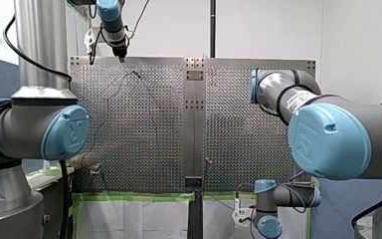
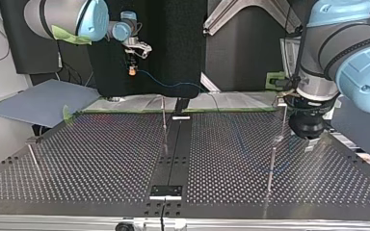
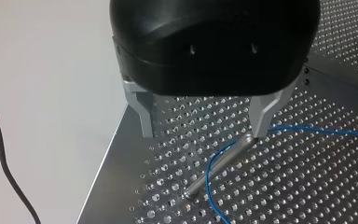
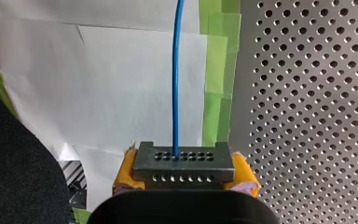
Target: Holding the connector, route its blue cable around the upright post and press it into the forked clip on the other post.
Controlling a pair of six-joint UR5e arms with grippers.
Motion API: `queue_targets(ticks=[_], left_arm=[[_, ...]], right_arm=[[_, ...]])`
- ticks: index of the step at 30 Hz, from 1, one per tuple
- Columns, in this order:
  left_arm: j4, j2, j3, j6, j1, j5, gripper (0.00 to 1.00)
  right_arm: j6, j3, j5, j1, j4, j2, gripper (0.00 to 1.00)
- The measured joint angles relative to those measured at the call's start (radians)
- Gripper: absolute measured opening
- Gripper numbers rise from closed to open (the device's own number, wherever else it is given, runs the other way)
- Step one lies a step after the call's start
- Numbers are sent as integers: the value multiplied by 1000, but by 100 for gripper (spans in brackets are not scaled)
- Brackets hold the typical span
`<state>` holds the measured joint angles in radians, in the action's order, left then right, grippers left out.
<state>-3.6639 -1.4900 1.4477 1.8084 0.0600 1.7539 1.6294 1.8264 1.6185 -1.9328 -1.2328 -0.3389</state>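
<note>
cable blue | connector dark grey, two hole rows | right end effector pads yellow | desk silver, hole grid | tape beside desk green

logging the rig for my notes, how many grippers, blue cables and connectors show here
grippers: 2 (left gripper, right gripper)
blue cable: 1
connector: 1
total: 4

robotics lab, blue-capped robot arm, perforated metal table, green tape, white sheeting

cable cut off, post tip prob. hidden
</note>
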Motion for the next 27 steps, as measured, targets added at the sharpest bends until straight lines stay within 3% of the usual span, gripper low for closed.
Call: queue_targets(ticks=[17, 23, 27], left_arm=[[17, 0, 0, -13, 2, -3, 98], [55, 0, 0, -45, 11, -35, 98], [86, 0, 1, -37, 17, -65, 98]], right_arm=[[0, 0, 0, -1, 1, 0, 0], [0, 0, 0, -1, 1, 0, 0], [0, 0, 0, -1, 1, 0, 0]])
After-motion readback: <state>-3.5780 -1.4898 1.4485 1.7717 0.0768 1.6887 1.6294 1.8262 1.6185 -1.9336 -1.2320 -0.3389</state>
